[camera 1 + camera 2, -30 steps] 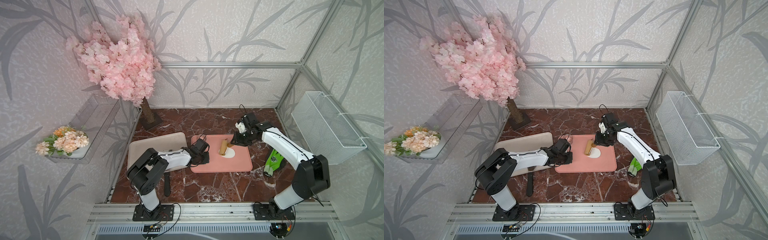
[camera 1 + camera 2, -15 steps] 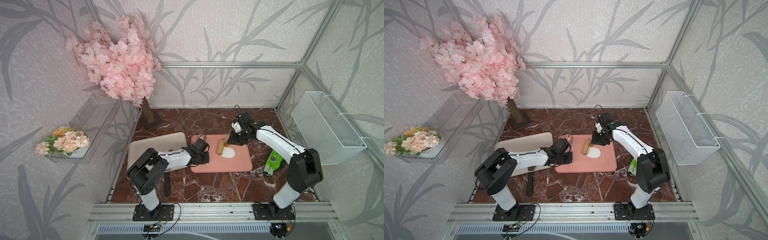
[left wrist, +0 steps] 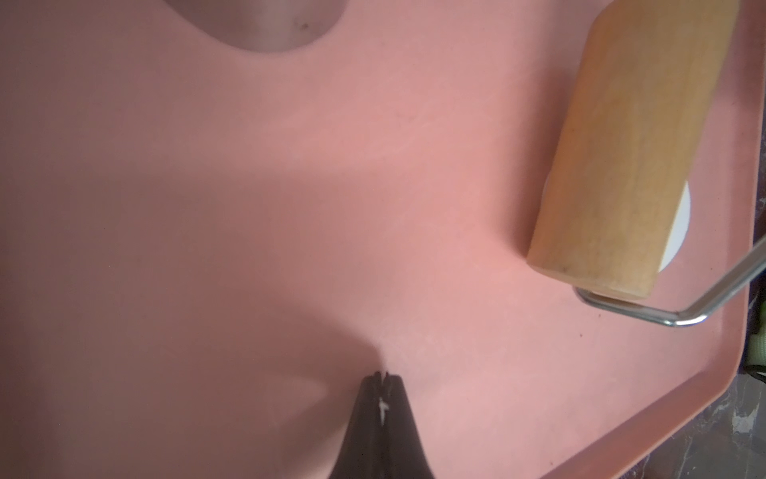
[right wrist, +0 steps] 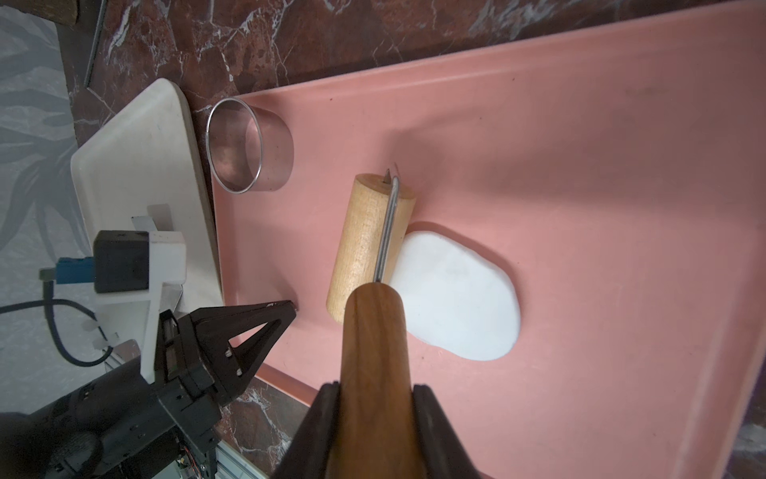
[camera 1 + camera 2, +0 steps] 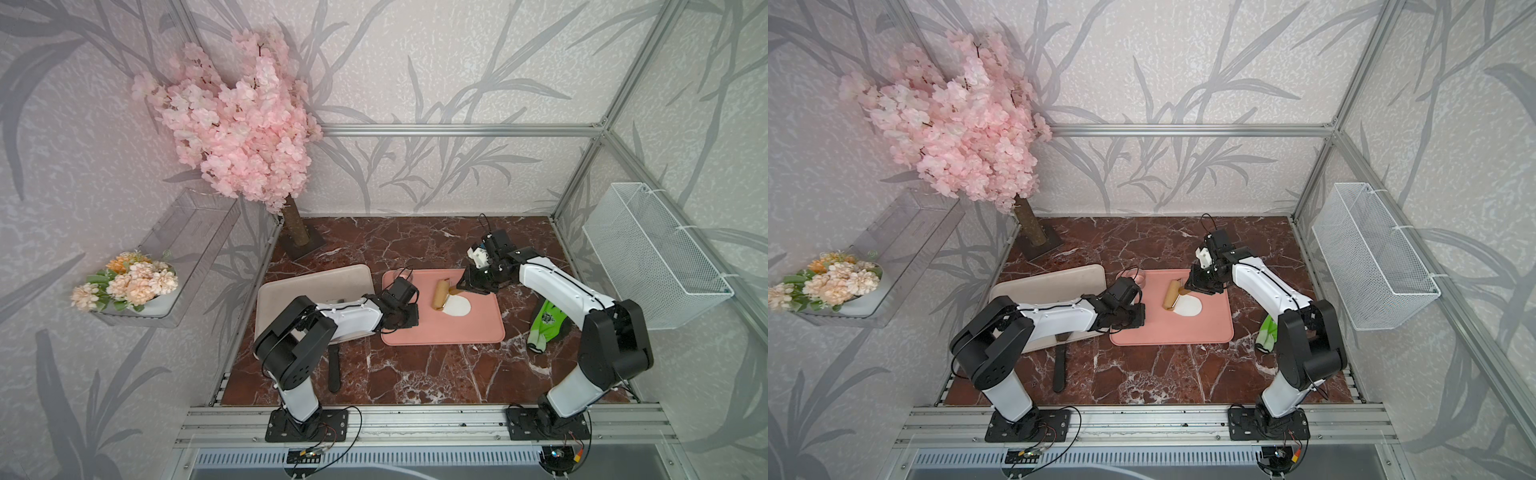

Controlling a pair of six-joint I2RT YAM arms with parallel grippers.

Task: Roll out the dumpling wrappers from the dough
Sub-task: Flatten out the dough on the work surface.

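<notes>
The dough lies as a flattened white oval on the pink mat, and shows in both top views. A tan wooden roller rests on the dough's left edge. My right gripper is shut on the roller's wooden handle. My left gripper is shut and empty, with its tips down on the mat's left part, apart from the roller. No dumpling wrappers are in view.
A steel ring cutter stands at the mat's far left corner. A beige tray lies left of the mat, with a black-handled tool in front of it. A green glove lies to the right of the mat.
My right gripper has pushed the roller a little leftward over the dough, mostly in the first half second. The left gripper has stayed where it was.
</notes>
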